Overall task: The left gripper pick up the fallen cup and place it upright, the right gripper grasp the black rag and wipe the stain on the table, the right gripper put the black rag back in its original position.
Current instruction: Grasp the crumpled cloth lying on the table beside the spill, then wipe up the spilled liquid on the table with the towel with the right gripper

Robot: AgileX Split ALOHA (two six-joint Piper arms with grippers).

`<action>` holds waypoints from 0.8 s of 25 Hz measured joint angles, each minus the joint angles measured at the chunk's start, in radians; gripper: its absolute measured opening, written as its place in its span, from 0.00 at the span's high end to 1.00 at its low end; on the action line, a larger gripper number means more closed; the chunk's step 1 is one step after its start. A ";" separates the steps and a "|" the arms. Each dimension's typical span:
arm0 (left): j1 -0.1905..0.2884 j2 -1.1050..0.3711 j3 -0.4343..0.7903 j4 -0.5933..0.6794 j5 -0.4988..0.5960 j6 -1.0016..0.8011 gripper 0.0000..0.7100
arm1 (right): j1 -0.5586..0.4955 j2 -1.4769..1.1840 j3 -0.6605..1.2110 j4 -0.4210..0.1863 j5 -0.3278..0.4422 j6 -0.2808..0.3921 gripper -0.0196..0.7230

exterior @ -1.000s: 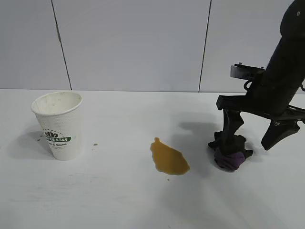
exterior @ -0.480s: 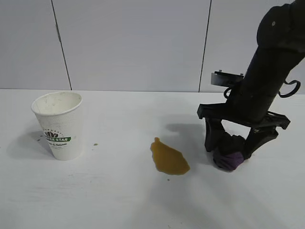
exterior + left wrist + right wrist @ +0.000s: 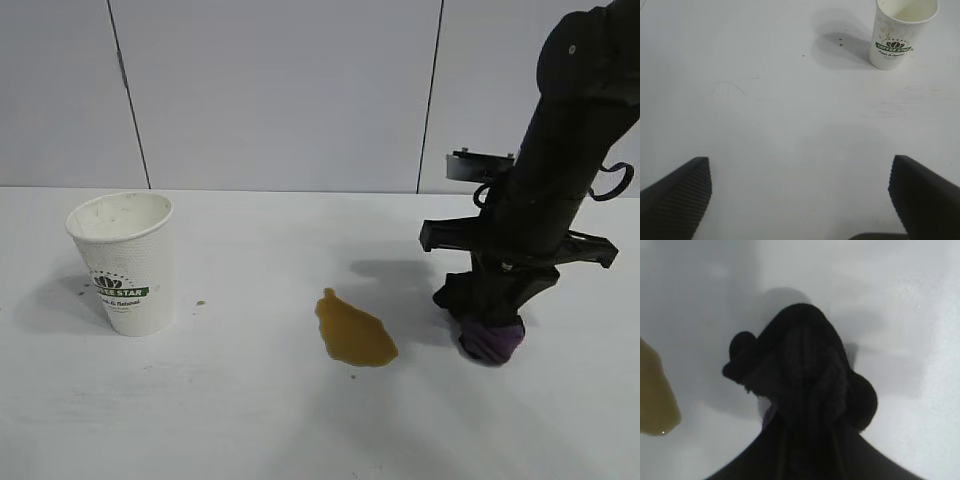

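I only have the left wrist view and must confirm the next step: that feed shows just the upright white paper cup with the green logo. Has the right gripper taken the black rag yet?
Observer: Yes, the right gripper has its fingers shut on the small bunched black rag with a purple patch, low at the white table.
Operator: Is the stain wiped?
Observer: No, the amber-brown liquid stain lies whole, apart from the rag.
Operator: Where is the stain relative to the cup?
Observer: Between the white paper cup and the rag.
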State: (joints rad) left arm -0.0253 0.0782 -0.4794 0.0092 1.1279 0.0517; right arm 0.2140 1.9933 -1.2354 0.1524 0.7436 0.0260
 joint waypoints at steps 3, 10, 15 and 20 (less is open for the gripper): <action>0.000 0.000 0.000 0.000 0.000 0.000 0.02 | 0.000 -0.021 0.000 0.046 0.007 0.001 0.84; 0.000 0.000 0.000 0.000 0.000 0.000 0.02 | 0.000 -0.075 0.000 0.241 0.024 -0.087 0.84; 0.000 0.000 0.000 0.000 0.000 -0.001 0.02 | 0.008 -0.119 0.000 0.396 0.012 -0.176 0.84; -0.014 0.000 0.000 0.000 0.000 -0.001 0.02 | 0.102 -0.119 0.001 0.437 -0.060 -0.196 0.84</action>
State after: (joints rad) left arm -0.0390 0.0782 -0.4794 0.0092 1.1279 0.0504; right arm 0.3157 1.8742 -1.2344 0.5892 0.6838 -0.1695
